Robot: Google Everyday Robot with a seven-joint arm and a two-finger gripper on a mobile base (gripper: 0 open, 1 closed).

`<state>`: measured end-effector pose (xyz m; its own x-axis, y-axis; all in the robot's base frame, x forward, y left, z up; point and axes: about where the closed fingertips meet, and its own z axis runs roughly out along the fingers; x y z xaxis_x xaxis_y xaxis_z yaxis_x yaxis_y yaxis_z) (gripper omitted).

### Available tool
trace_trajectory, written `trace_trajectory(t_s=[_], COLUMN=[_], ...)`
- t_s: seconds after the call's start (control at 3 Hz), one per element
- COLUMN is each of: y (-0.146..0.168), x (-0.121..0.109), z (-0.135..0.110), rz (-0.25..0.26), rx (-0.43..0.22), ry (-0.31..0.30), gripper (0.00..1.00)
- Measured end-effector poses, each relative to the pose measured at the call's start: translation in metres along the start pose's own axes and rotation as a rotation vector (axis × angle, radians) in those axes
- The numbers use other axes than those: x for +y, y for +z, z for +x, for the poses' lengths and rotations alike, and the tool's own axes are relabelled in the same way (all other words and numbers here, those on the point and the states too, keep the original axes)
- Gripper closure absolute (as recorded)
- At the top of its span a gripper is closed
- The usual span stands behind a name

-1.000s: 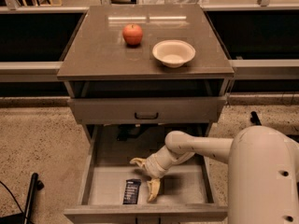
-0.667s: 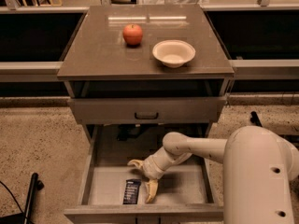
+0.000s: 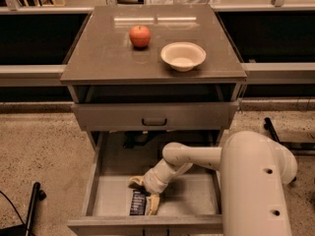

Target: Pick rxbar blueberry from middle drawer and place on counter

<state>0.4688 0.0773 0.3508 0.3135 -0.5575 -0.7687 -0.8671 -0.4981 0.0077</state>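
Down in the open drawer (image 3: 193,201), the pincer (image 3: 142,196) hangs spread wide over the snack bar (image 3: 138,204), gripping nothing.

The counter (image 3: 103,58) carries 1 apple (image 3: 140,36) and 1 bowl (image 3: 183,56) — 2 things in all. Below it are 1 drawer front (image 3: 155,116) and 1 open drawer (image 3: 192,200) — inside, 1 snack bar (image 3: 139,203) and 1 gripper (image 3: 145,194), its 2 fingers (image 3: 154,204) spread apart.

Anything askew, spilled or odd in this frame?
Nothing stands out. The apple and bowl sit upright on the counter; the rxbar blueberry lies flat near the front of the open middle drawer, with the open gripper right at it.
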Motion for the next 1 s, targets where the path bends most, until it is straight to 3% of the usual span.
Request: trace_trajectory(t_s=[1.0], y=[0.0020], x=[-0.0005], z=[0.0000], rz=[-0.002], rx=[-0.046], ry=[0.013], gripper=[0.71])
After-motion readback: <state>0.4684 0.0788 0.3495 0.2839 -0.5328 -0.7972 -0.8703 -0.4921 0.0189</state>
